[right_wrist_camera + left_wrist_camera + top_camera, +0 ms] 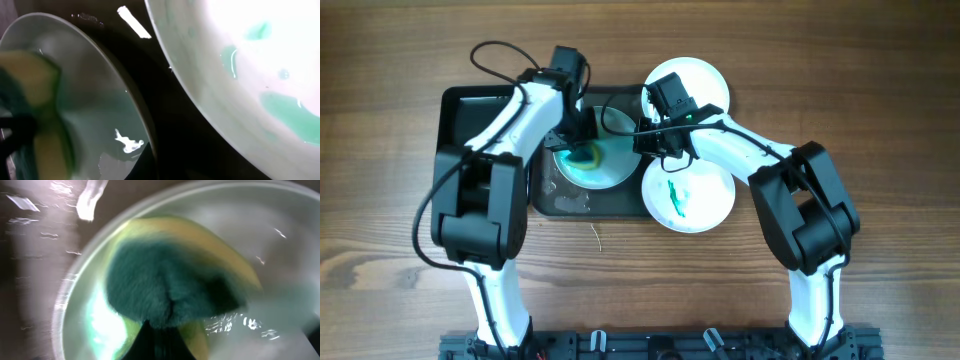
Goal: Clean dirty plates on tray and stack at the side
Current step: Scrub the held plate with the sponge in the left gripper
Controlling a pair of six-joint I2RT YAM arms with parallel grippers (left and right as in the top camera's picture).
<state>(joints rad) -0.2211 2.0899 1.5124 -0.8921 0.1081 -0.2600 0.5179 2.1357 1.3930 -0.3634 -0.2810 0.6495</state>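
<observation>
Left wrist view first: dark fingers (152, 345) at the bottom of the frame pinch the sponge (170, 280). Its yellow face is pressed into the centre plate (280, 235), which is wet and filmed with pale teal. From overhead, the left gripper (576, 148) is over that plate's left half, and the plate lies in the tray (605, 205). The right gripper (648, 140) sits at the plate's right rim. The right wrist view shows one dark finger there, but I cannot tell whether the pair is clamped on the rim.

Further right, the smeared plate (705, 205) overlaps the tray's edge, its teal streak (675, 195) unwiped. The third plate (705, 80) beyond it looks plain white.

This reads as the scrubbing step. The next move calls for sweeping the sponge across the teal film with the rim steadied so the plate doesn't skate, then lifting the plate out to the side.
</observation>
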